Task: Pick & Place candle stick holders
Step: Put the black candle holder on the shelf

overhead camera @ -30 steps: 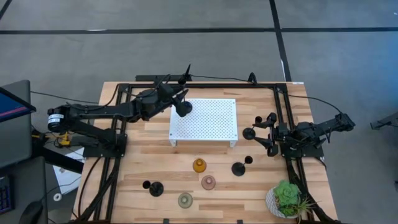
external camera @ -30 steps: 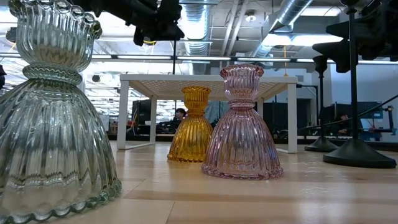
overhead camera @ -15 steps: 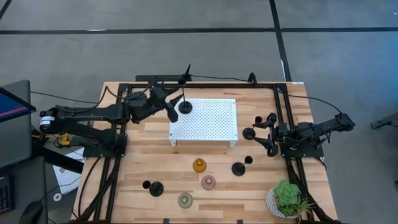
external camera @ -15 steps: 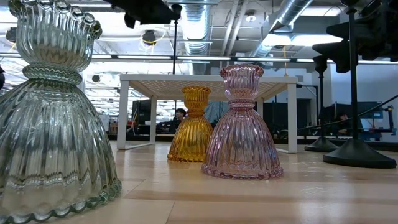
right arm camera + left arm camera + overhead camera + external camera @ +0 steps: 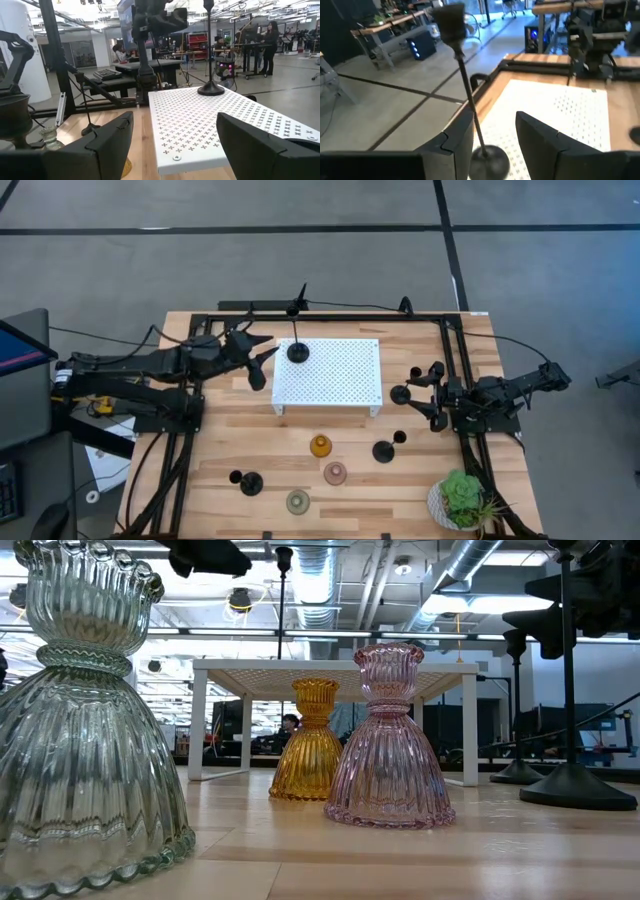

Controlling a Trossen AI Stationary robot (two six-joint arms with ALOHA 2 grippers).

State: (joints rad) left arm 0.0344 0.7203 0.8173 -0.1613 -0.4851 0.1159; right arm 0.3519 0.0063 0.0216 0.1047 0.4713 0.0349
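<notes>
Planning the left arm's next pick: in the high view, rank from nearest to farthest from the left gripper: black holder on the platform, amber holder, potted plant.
From the left gripper:
1. Black holder on the platform, far-left corner.
2. Amber holder, table middle.
3. Potted plant, near-right corner.

from up here, most of the white platform (image 5: 330,372) is bare; only one black holder (image 5: 298,351) stands on it, at its far left corner. my left gripper (image 5: 258,363) hangs open just left of that edge. the front boards are crowded: amber holder (image 5: 320,446), pink holder (image 5: 335,473), green holder (image 5: 298,501), two black ones (image 5: 383,450) (image 5: 250,482), and the plant (image 5: 462,500) at the front right corner.
</notes>
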